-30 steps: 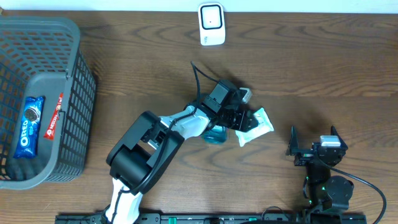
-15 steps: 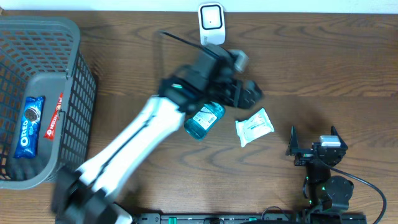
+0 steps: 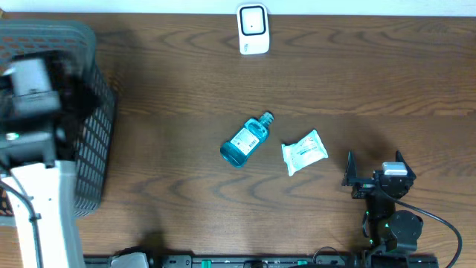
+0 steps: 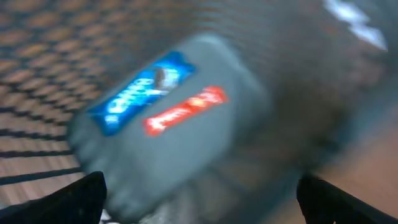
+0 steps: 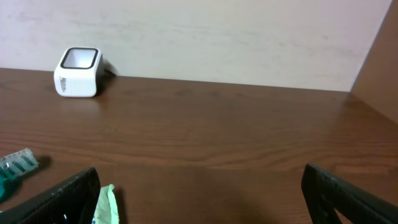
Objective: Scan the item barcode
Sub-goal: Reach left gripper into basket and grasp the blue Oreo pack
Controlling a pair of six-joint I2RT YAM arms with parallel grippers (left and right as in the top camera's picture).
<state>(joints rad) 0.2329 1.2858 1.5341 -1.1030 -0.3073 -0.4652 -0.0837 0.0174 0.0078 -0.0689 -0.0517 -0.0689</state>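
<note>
The left gripper (image 4: 199,186) hangs over the grey basket (image 3: 97,134) at the left edge of the table (image 3: 372,82). Its jaws are spread wide with nothing between them. In the blurred wrist view, a blue Oreo pack (image 4: 142,90) and a red packet (image 4: 186,110) lie side by side on the basket floor, beyond the fingertips and not touched by them. The other items are well away from this gripper. A blue bottle (image 3: 247,140) lies on its side near the table's middle, with a white packet (image 3: 304,151) just beside it to the right but apart from it. The white scanner (image 3: 253,29) stands at the far edge, well clear of both. The right gripper (image 5: 200,180) sits low at the near right with its jaws also wide open and empty. The white packet is near its left finger without touching it. A second ago the left gripper was down at the white packet beside the bottle, and half a second ago it was lifted between those items and the scanner. It has now swung across to the basket, leaving the packet on the wood and the bottle fully uncovered, while the right arm has not moved.
</note>
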